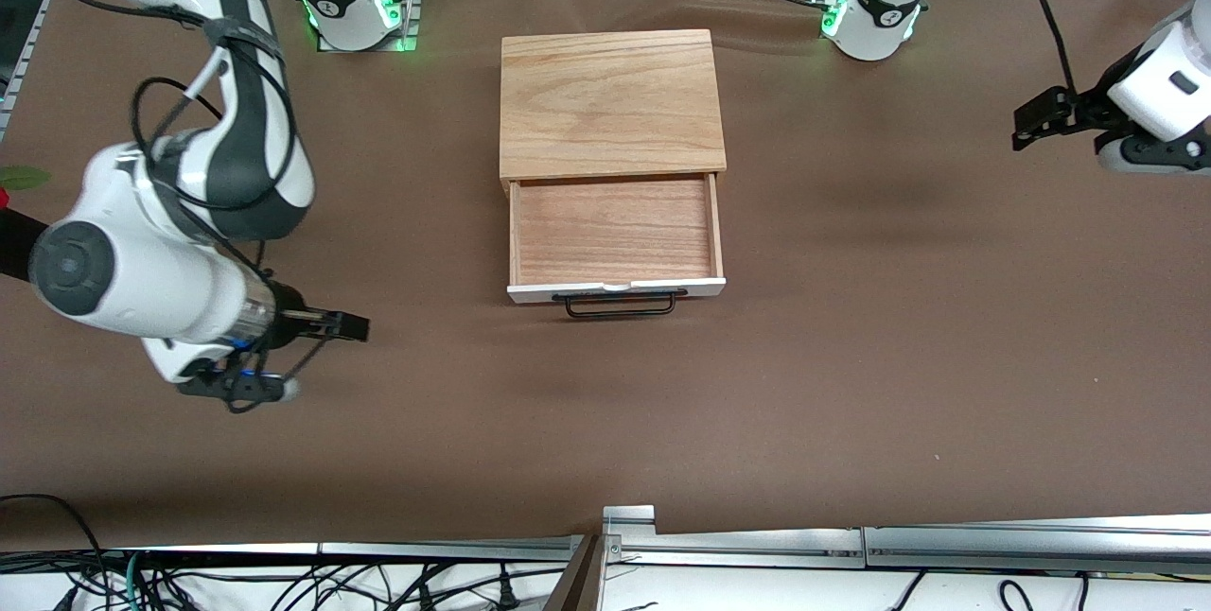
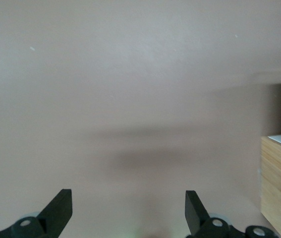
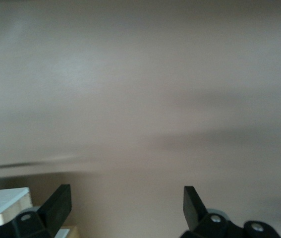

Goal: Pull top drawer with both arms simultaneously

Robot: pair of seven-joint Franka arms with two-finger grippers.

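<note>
You see a light-wood top drawer [image 1: 615, 231] with white front and black handle [image 1: 621, 305], on a brown table cover [image 1: 899, 356], flanked by white-and-black arms [image 1: 189, 214].

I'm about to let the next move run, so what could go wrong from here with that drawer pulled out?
The top drawer stands far out of the wooden casing; more pulling might drop it out. Both grippers hang open over bare table, the left gripper at its own end, the right gripper at its own: a sweep toward the black handle could knock the drawer's front.

Your brown bench [image 1: 851, 356]
You see one light-wood box [image 1: 610, 100] sitting on it, with its top drawer [image 1: 615, 231] pulled open.
</note>
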